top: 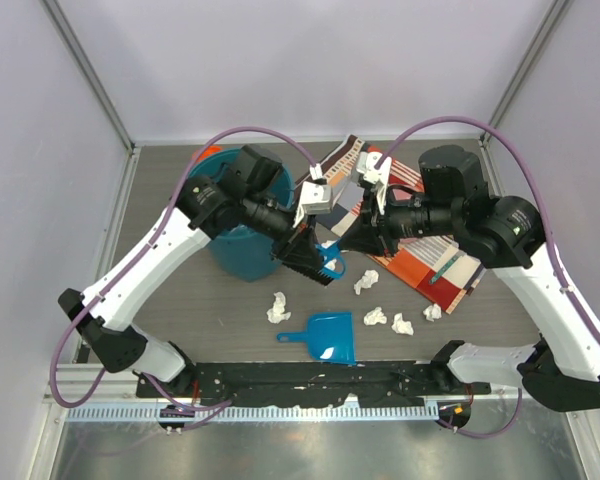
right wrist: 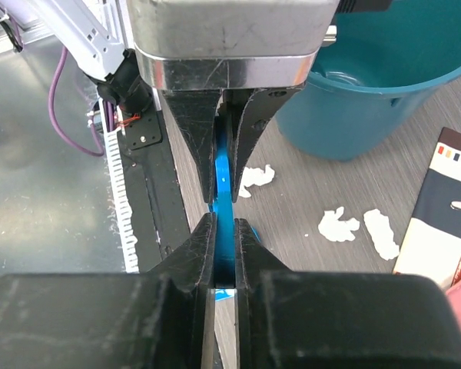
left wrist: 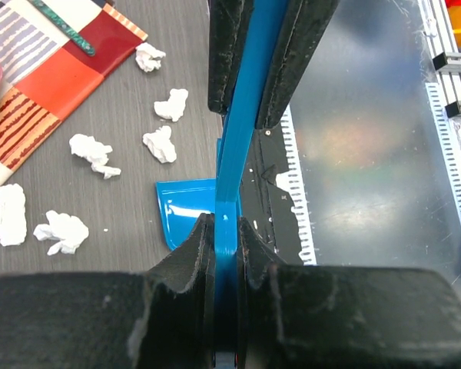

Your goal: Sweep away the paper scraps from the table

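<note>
Several crumpled white paper scraps [top: 278, 306] lie on the dark grey table [top: 180, 310], near the blue dustpan [top: 332, 336]; they also show in the left wrist view [left wrist: 92, 154] and the right wrist view [right wrist: 338, 224]. My left gripper [top: 315, 255] and right gripper [top: 348, 240] meet above the table's middle. Both are shut on the same thin blue handle [top: 332, 264]. In the left wrist view my left gripper [left wrist: 224, 231] clamps the blue handle [left wrist: 242, 115], and the right gripper's fingers [left wrist: 292, 61] hold its far end. In the right wrist view my right gripper [right wrist: 225, 231] clamps the handle [right wrist: 223, 181].
A teal bucket [top: 242, 250] stands at the back left under the left arm. A striped orange placemat [top: 420, 262] with a green pen [top: 445, 268] lies at the back right. Pale walls enclose the table. The black base rail [top: 320, 382] runs along the near edge.
</note>
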Robot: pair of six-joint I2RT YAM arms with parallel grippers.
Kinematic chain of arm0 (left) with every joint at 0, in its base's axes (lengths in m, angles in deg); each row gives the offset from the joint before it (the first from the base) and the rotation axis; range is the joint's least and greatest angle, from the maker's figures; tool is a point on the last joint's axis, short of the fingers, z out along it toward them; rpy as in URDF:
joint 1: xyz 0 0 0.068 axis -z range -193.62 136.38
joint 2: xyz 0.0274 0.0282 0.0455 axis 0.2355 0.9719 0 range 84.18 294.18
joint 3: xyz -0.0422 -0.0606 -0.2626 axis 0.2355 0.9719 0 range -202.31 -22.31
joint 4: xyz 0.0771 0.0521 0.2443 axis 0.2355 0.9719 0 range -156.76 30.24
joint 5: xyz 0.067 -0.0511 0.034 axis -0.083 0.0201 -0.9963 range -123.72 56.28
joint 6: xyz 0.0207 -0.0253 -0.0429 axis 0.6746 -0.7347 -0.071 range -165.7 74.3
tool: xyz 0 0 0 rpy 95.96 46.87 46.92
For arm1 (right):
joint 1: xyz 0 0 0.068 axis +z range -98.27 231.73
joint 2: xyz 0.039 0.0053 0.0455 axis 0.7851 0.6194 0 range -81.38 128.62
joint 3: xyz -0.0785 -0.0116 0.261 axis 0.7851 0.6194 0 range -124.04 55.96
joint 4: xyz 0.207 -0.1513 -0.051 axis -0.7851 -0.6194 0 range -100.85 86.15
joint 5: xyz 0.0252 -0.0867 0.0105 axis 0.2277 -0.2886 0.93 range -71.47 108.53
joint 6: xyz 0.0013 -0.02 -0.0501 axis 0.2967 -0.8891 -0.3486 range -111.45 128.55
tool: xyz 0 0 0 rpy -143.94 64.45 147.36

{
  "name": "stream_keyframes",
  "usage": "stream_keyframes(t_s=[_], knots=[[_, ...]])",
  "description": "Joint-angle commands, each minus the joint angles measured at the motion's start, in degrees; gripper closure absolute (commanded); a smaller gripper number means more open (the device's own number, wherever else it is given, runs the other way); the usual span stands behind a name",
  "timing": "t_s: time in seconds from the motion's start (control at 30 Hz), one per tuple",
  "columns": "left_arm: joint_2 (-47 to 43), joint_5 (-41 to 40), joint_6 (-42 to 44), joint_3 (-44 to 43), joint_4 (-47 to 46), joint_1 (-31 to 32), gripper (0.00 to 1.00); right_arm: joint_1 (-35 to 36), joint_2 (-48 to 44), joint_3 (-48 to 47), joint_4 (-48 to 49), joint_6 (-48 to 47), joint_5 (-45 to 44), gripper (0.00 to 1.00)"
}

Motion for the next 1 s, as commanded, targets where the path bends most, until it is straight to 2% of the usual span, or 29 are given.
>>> stream_keyframes(t_s=[0.0,0.03,0.07,0.1,0.13,0.33,0.37,0.4,0.5,0.53,0.6,0.67,0.77,0.9,0.97], knots=[[-0.4,-0.7,-1.2,-0.8,-0.8,0.0,1.0,-0.1,-0.5,-1.5,1.6,0.6,-0.4,0.99],[-0.2,-4.1,-2.4,-0.6,-1.6,0.1,0.96,-0.1,-1.0,-1.0,2.8,1.6,-2.3,0.99],[-0.2,-7.3,-4.1,-0.2,-3.0,0.2,0.56,-0.1,-1.4,-0.5,3.5,2.5,-3.7,0.99],[0.0,-10.6,-6.1,0.1,-4.8,0.2,0.34,-0.1,-1.8,0.6,4.2,3.1,-5.7,0.99],[0.2,-15.0,-5.6,0.0,-4.3,0.2,0.01,-0.1,-2.6,1.1,4.9,3.7,-7.8,0.99],[-1.5,-24.4,-1.8,-0.4,-1.6,0.3,0.0,-0.1,-4.7,5.6,3.6,9.5,-27.0,0.99],[-1.6,-28.9,-1.4,-1.0,-0.9,0.3,0.0,-0.1,-3.9,5.8,2.8,12.6,-30.7,0.99],[-1.6,-30.8,-0.8,-1.5,0.0,0.5,0.0,-0.1,-3.3,6.4,2.0,14.2,-40.1,0.99],[-1.2,-36.3,2.3,-2.4,5.1,2.8,0.02,-0.1,-0.4,8.8,-1.6,18.9,-51.8,0.99],[-1.2,-37.1,3.4,-0.7,6.8,4.2,0.12,-0.1,0.2,9.8,-2.1,19.7,-53.0,0.99],[-1.8,-39.2,5.0,3.0,8.7,10.6,0.19,-0.2,1.5,12.2,-1.9,21.0,-54.6,0.99],[-2.4,-40.3,5.7,11.0,7.6,17.3,0.16,-0.3,1.7,13.4,-0.8,21.5,-54.9,0.99],[-2.8,-40.2,5.2,20.9,4.6,21.8,0.12,-0.8,1.0,15.2,1.6,21.8,-54.4,0.99],[-2.7,-44.0,0.8,28.3,-6.0,22.2,0.14,-1.3,0.1,16.3,3.0,21.7,-53.6,0.99],[-3.2,-42.5,-0.4,31.3,-8.6,23.5,0.16,-1.4,-0.7,16.8,3.2,21.7,-52.4,0.99]])
